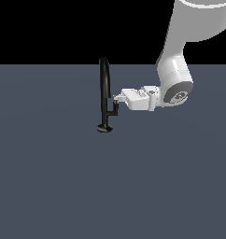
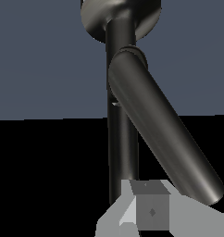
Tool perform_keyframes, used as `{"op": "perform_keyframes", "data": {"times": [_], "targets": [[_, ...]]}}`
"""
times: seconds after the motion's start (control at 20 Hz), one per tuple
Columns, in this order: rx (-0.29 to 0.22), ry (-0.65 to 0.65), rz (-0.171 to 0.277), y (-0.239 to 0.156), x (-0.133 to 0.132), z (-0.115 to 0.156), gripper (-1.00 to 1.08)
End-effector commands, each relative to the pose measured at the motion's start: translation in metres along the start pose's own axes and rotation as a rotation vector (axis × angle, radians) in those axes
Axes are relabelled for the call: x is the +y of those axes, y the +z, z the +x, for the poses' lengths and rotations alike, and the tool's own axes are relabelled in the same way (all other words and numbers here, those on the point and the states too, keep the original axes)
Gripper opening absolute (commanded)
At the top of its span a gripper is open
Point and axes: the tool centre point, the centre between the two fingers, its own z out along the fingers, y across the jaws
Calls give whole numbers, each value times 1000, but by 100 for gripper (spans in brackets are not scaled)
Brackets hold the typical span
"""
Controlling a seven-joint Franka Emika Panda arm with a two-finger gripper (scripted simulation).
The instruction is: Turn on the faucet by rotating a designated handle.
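The faucet (image 1: pixel 104 88) stood upright on the dark table (image 1: pixel 54 177), near the middle of the exterior view, with its round base disc (image 1: pixel 104 128) resting on the surface. The handle (image 1: pixel 114 108) projected from the pipe toward the exterior view's right. The arm (image 1: pixel 173 74) reached in horizontally from the exterior view's right, placing the tool (image 1: pixel 116 98) at the upper end of the handle. Finger separation could not be determined. In the wrist view, the handle (image 2: pixel 160 134) appeared as a slanted bar crossing the pipe (image 2: pixel 122 152).

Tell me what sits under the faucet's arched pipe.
The faucet stands on its small round base disc, which rests on the grey floor. Whatever lies beneath the disc is covered.
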Motion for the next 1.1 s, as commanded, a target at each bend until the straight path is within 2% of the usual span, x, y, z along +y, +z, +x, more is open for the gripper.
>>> {"op": "perform_keyframes", "data": {"times": [0.0,0.55,0.65,1.05], "targets": [[-4,14,-4,0,11,9,-100],[-5,15,-6,0,44,22,-100],[-2,-2,-5,0,36,12,-100],[-5,14,-6,0,59,69,-100]]}}
